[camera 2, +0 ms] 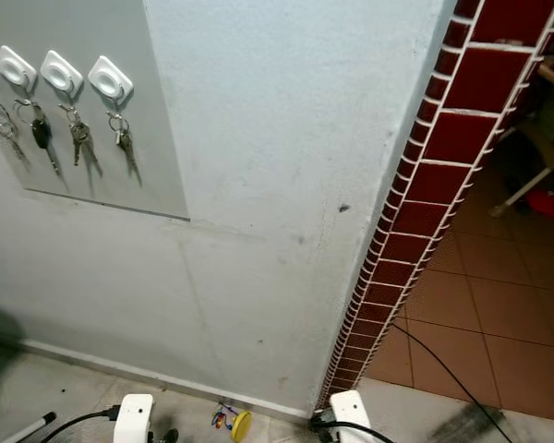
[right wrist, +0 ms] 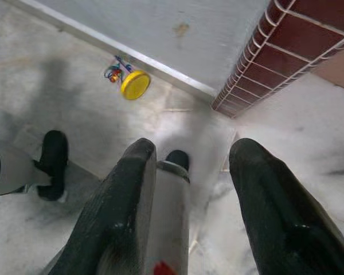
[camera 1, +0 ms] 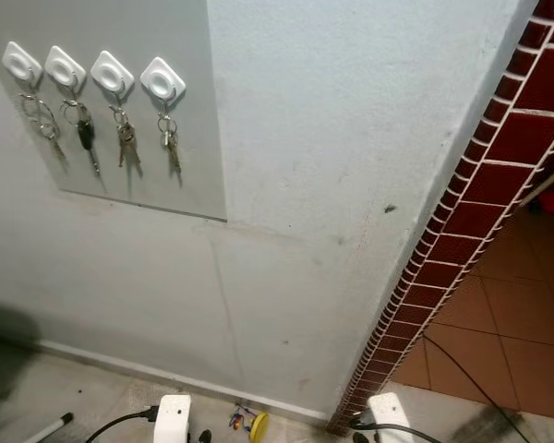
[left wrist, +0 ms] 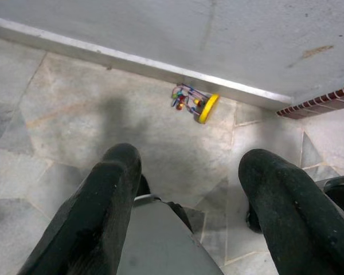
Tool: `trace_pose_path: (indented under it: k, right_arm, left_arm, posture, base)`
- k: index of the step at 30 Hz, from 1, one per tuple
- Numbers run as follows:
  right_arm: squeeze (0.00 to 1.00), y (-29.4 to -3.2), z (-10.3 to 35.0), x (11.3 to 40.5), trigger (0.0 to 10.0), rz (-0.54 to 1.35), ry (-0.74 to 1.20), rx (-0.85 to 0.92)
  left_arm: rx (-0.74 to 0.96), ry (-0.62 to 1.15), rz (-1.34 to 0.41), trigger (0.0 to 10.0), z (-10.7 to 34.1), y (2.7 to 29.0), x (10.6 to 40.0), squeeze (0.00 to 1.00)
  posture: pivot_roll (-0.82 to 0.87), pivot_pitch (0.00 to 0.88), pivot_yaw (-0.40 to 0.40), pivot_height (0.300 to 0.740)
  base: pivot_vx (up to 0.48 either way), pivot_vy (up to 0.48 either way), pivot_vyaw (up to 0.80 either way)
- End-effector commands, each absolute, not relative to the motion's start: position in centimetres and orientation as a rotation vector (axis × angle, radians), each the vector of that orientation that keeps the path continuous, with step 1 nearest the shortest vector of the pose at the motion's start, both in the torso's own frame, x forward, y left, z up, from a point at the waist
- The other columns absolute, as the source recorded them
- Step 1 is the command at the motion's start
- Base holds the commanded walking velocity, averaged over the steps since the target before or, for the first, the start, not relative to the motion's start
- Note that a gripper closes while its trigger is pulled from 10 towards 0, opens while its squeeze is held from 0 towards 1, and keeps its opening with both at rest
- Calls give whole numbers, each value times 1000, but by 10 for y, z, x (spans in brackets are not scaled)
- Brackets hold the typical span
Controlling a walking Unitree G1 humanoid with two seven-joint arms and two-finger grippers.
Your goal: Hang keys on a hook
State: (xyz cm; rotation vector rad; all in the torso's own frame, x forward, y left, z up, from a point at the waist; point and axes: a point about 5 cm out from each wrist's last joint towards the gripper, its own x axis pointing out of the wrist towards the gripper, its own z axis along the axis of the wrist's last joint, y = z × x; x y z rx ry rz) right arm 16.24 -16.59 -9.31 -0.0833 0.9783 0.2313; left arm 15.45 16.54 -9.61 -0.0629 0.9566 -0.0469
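Note:
A grey panel (camera 1: 180,180) on the wall carries a row of white hooks, from the leftmost hook (camera 1: 22,63) to the rightmost hook (camera 1: 162,80). A bunch of keys hangs from each, among them one with a black fob (camera 1: 86,135) and the rightmost bunch (camera 1: 170,140). Both arms hang low, far beneath the panel. My left gripper (left wrist: 189,166) is open over the stone floor with nothing between its fingers. My right gripper (right wrist: 195,152) is open too, and holds nothing.
A small yellow toy with coloured beads (left wrist: 195,103) lies on the floor against the skirting board (left wrist: 103,54). A red-tiled wall corner (camera 1: 480,185) juts out on the right, with an orange tiled floor (camera 1: 508,341) and a black cable (camera 1: 471,378) beyond.

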Motion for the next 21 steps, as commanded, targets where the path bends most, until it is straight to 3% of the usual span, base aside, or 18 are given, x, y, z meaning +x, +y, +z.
trace_pose_path:
  k: [1,7,13,21]
  right_arm:
    - [0,-168,-92,164,10000,223,978,-90]
    - [0,-169,-92,164,10000,220,977,-90]
    - [0,-169,-92,165,10000,221,979,-90]
    - [0,-168,-91,167,10000,213,974,-73]
  left_arm:
    - [-65,963,-44,10000,-96,168,154,0]
    - [-78,966,-33,10000,-96,168,154,0]
    - [-91,974,-17,10000,-97,169,154,0]
    - [-92,964,-15,10000,-95,171,158,0]
  posture:
    - [-145,0,-13,740]
    - [-146,0,-14,740]
    - [-145,0,-14,740]
    - [-150,0,-9,740]
  base:
    - [0,0,0]
    - [0,0,0]
    - [0,469,0]
    - [0,0,0]
